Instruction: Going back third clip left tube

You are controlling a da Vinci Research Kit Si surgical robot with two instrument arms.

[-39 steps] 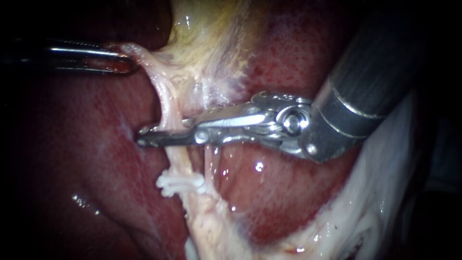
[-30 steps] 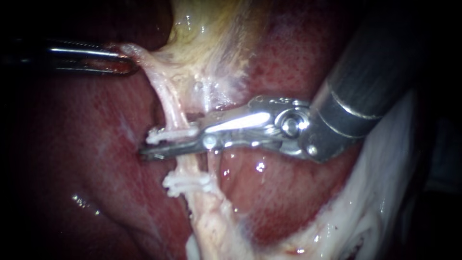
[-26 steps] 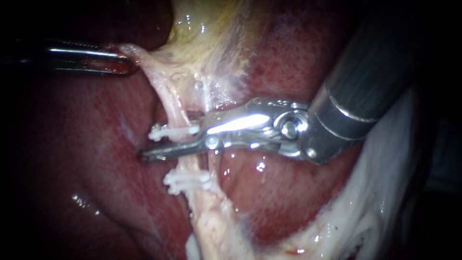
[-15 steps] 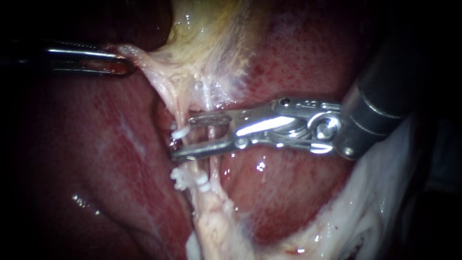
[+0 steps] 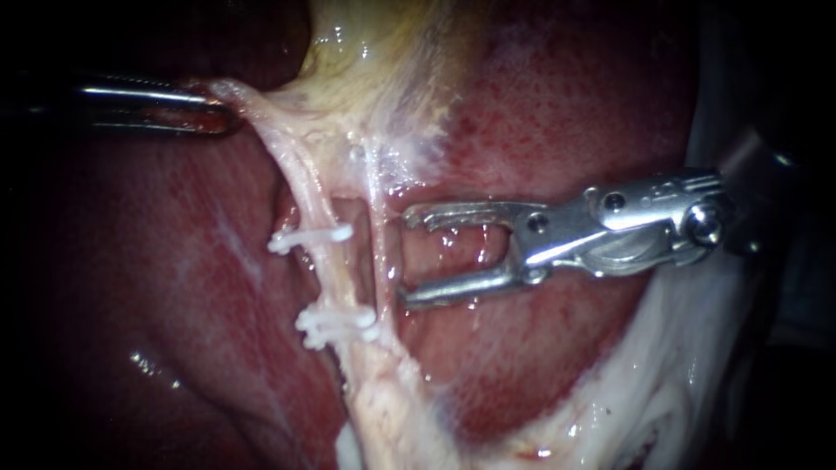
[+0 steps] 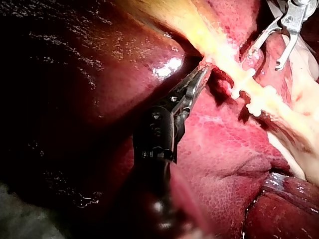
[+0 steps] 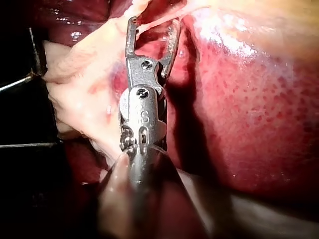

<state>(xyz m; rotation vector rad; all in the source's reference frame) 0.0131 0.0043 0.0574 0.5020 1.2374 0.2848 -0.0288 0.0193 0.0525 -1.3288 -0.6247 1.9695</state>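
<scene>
Steel right instrument (image 5: 407, 257) in endoscope view: jaws spread wide, empty, near the left tube (image 5: 329, 270), a thinner tube (image 5: 376, 218) between; white clips (image 5: 311, 237) cross the left tube; left instrument (image 5: 222, 109) pinches pale tissue (image 5: 259, 111) | left wrist: jaws clamped on pale tissue, clips beside | right wrist: jaws agape over liver (image 7: 249, 99).

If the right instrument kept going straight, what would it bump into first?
Probably the thin tube just ahead of the right instrument, whose jaws are open, before the clipped tube; depth is unclear.
</scene>
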